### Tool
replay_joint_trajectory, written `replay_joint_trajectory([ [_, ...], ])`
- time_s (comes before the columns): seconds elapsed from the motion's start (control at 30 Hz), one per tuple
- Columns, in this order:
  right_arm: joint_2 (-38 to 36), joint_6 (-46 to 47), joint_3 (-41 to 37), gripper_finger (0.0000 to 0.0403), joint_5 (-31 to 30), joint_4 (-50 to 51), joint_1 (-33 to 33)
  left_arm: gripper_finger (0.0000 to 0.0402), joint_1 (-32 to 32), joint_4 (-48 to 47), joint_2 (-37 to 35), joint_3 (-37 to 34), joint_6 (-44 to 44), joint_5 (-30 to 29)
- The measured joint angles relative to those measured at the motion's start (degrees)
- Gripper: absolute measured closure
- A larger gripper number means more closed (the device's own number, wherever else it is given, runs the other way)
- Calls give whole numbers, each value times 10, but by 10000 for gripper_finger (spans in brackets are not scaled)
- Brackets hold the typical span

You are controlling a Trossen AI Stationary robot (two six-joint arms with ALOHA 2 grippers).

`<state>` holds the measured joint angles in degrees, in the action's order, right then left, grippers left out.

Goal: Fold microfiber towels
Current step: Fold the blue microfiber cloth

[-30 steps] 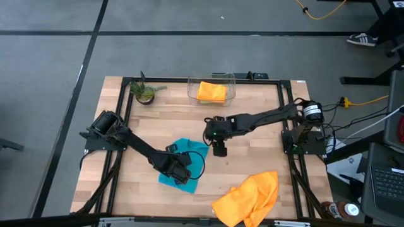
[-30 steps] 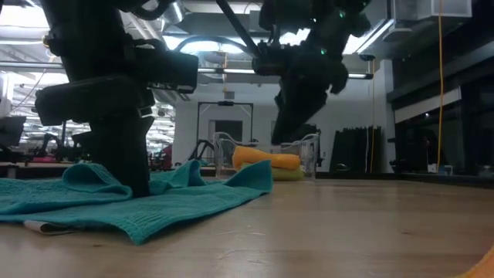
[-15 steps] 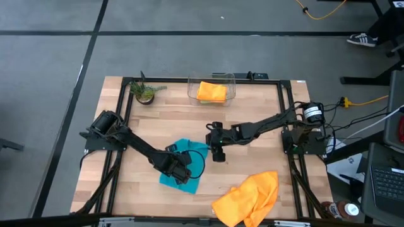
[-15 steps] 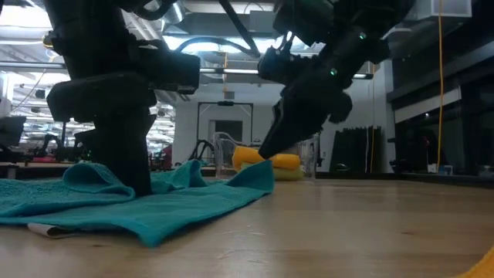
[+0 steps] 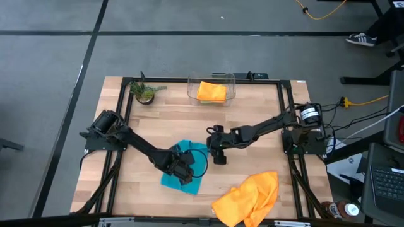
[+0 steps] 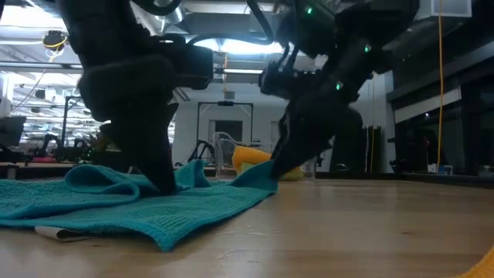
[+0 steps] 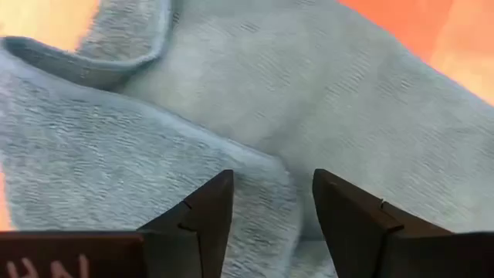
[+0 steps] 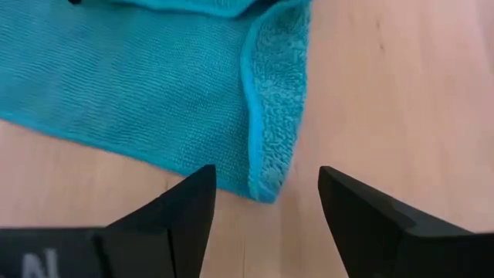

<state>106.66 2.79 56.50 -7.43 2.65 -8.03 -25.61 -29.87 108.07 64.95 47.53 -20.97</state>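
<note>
Near the table's middle, the teal towel is lain rumpled; the left gripper is spread upon it, the right gripper parted over its corner. That corner may be missed, apparently, if closed early.

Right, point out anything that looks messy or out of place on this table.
The orange microfiber towel lies in a crumpled heap at the wooden table's near edge, partly hanging over it. The teal microfiber towel is rumpled with a corner flipped over. The folded orange towel sits neatly in the clear plastic bin.
</note>
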Motion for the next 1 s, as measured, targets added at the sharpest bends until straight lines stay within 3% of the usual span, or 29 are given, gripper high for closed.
replay_joint_trajectory([
  [0.27,48,15,1,171,-5,-71,-1,228,5,-52,0,0,-1,1],
  [0.4,49,14,1,171,-5,-74,-1,228,5,-56,-1,1,-14,30],
  [0.8,36,15,10,171,21,-69,0,228,5,-56,-1,1,-16,37],
  [1.0,36,16,11,176,-17,-75,0,228,6,-55,-1,1,-16,35],
])
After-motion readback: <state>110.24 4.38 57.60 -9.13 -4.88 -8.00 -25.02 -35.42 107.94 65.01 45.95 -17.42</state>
